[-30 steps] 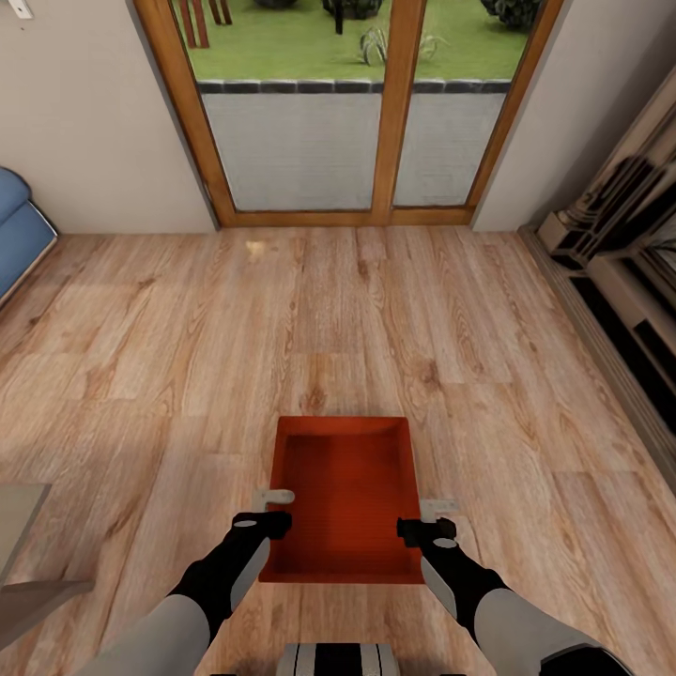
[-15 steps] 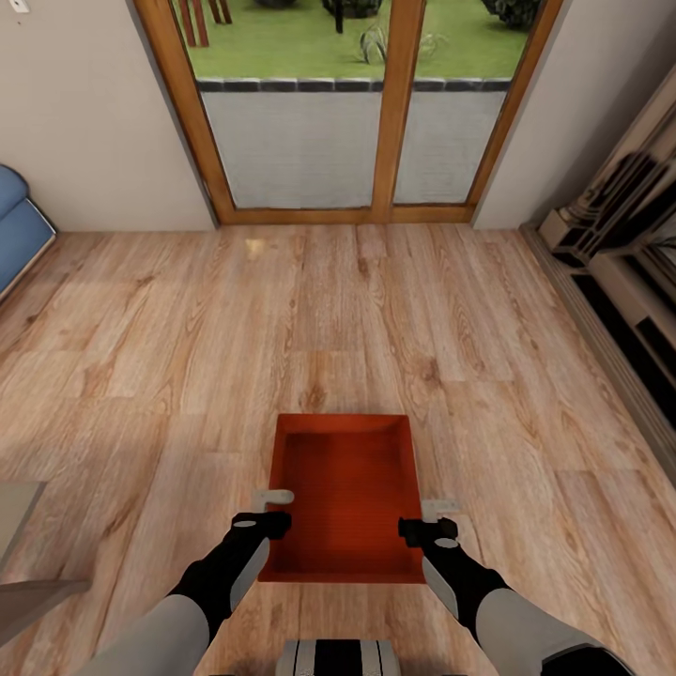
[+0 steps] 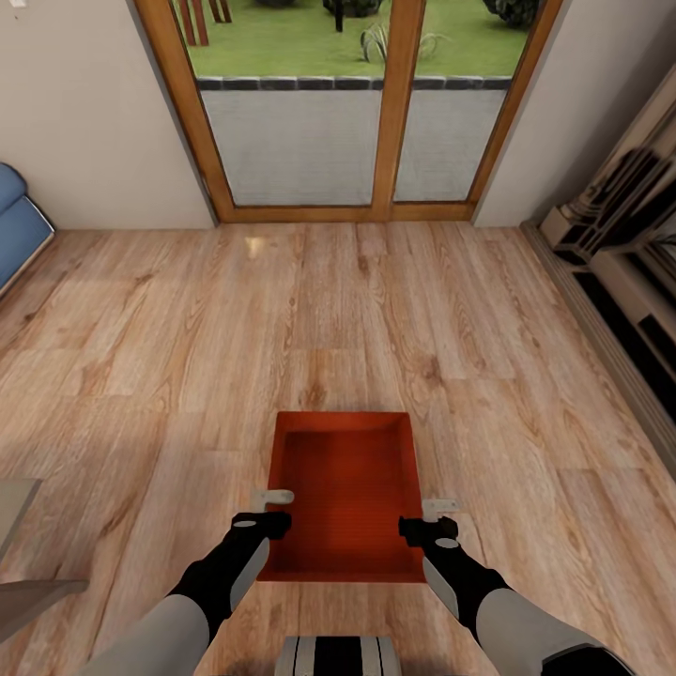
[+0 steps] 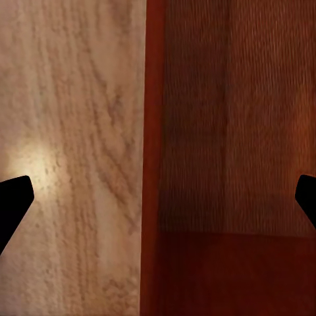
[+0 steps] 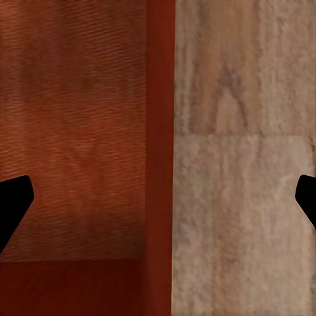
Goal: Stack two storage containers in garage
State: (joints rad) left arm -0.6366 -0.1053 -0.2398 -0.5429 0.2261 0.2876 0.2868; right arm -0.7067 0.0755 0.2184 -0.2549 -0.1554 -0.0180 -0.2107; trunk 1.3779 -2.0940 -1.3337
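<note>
Over the last second the whole head picture has slid a little: the glass doors (image 3: 347, 103) and the blue sofa (image 3: 17, 230) sit slightly differently in frame, so my camera moved, not the room. The orange-red storage container (image 3: 345, 493) shifted by the same hair, and both grippers kept their places beside it.

The container sits on the light wood plank floor (image 3: 150, 357) of the living room, right in front of my base. My left gripper (image 3: 274, 510) is at its left long wall, my right gripper (image 3: 427, 519) at its right long wall. In the left wrist view the gripper (image 4: 158, 197) has its fingers spread wide with the container wall (image 4: 153, 131) between them; the right wrist view shows the right gripper (image 5: 158, 197) likewise wide, straddling the wall (image 5: 160, 131). Neither is clamped.

I'd say this is the grasp step. To do it well I'd lower both evenly, keep each wall centred, and close together so the bin lifts level.

The fingertips are cut off at the wrist frames' edges, so I cannot tell how deep they reach. I see one container here.
</note>
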